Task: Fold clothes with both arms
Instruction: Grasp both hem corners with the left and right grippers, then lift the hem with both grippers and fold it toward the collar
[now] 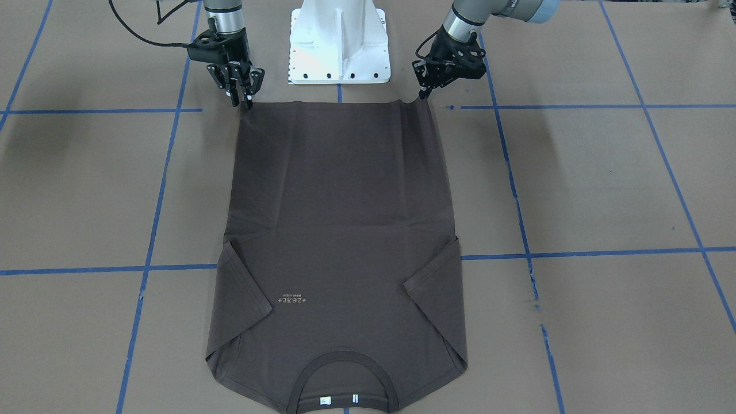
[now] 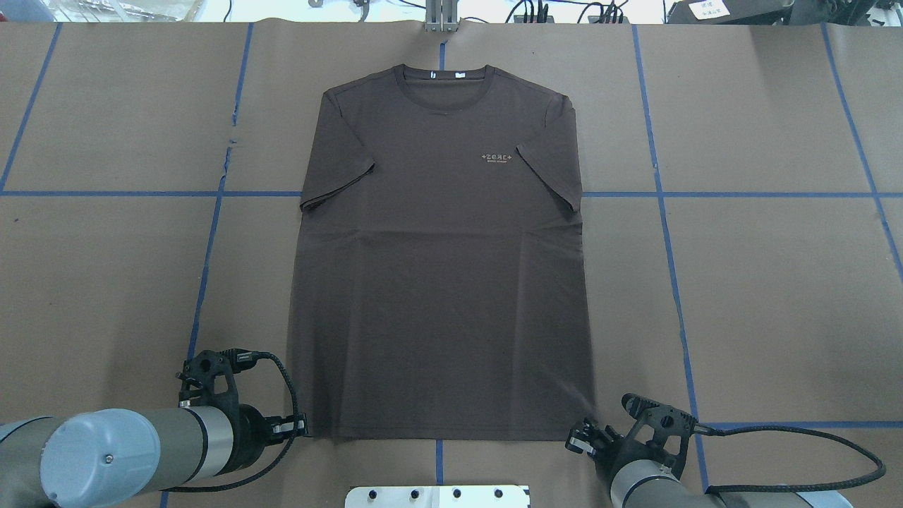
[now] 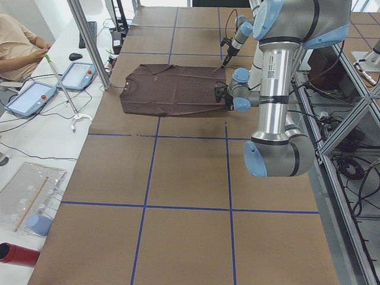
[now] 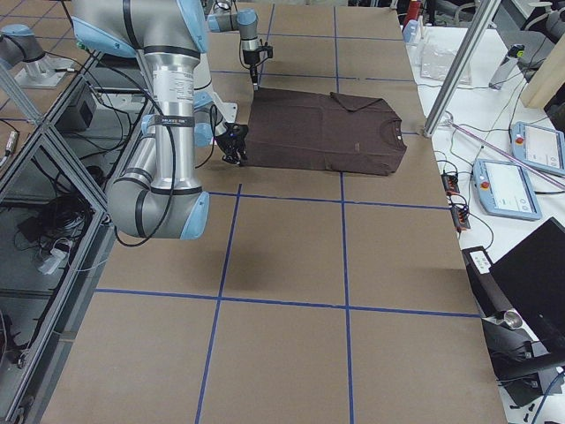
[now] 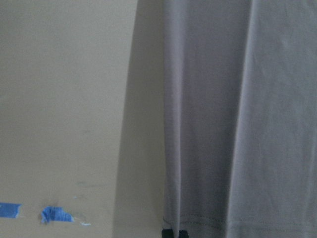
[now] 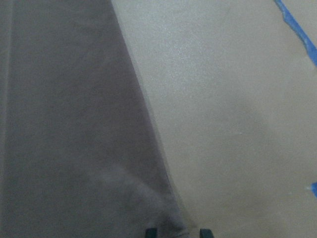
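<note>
Left claw (image 1: 424, 96) pinched closed, right claw (image 1: 242, 104) narrowly parted

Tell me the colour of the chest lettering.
The lettering is pale beige, clearest in the overhead exterior view.

Dark brown short-sleeved cotton T-shirt (image 1: 339, 230) spread flat and face-up on brown table (image 1: 604, 184), sleeves tucked in over the chest, ribbed collar with white tags farthest from the robot, pale chest lettering showing. Silver-grey jointed left arm (image 2: 141, 451) and right arm (image 2: 656, 487), light-blue caps, reaching low to the near hem. Black two-finger left gripper (image 1: 424, 96) pinched on one hem corner, cloth slightly lifted; right gripper (image 1: 242, 102) straddling the other, fingertips apart.
</note>
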Robot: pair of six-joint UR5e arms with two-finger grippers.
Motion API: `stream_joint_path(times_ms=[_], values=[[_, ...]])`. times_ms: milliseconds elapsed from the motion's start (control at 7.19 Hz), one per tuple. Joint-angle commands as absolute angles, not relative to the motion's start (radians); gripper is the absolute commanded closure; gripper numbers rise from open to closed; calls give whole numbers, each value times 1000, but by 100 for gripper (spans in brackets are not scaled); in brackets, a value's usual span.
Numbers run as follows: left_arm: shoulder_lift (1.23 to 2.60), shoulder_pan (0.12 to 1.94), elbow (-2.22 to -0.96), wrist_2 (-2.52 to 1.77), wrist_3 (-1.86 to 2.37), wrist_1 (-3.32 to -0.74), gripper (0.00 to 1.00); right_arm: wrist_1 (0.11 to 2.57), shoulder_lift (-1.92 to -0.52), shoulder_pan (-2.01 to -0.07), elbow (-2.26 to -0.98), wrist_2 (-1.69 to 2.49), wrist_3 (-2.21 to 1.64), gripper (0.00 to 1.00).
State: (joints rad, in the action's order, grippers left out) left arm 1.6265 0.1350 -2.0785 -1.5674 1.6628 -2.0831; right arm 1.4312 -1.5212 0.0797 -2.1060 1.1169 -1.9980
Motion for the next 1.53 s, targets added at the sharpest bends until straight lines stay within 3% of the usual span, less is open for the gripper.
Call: stream_joint_path(times_ms=[0, 139, 557, 696, 974, 1113, 1252, 1391], values=[[1628, 135, -2080, -1568, 1663, -2083, 100, 1431, -1516, 81, -2105, 1117, -2005, 83], [1626, 135, -2083, -1566, 1663, -2083, 100, 1431, -1516, 81, -2105, 1117, -2005, 100], [1628, 135, -2091, -1568, 1663, -2083, 100, 1434, -1516, 77, -2117, 1111, -2003, 100], [1626, 135, -2147, -1569, 1663, -2027, 100, 1443, -1532, 68, -2194, 1115, -1999, 100], [1632, 135, -2447, -1642, 1663, -1717, 100, 1707, -1548, 87, -2476, 1162, -2000, 100], [1699, 137, -2576, -1669, 1667, -1530, 100, 1858, -1542, 112, -2637, 1198, -2002, 100], [1803, 149, -2629, -1710, 1667, -1365, 100, 1940, -1511, 113, -2684, 1216, -2000, 100], [1866, 158, -2605, -1733, 1655, -1303, 100, 1954, -1473, 92, -2669, 1221, -1994, 100]])
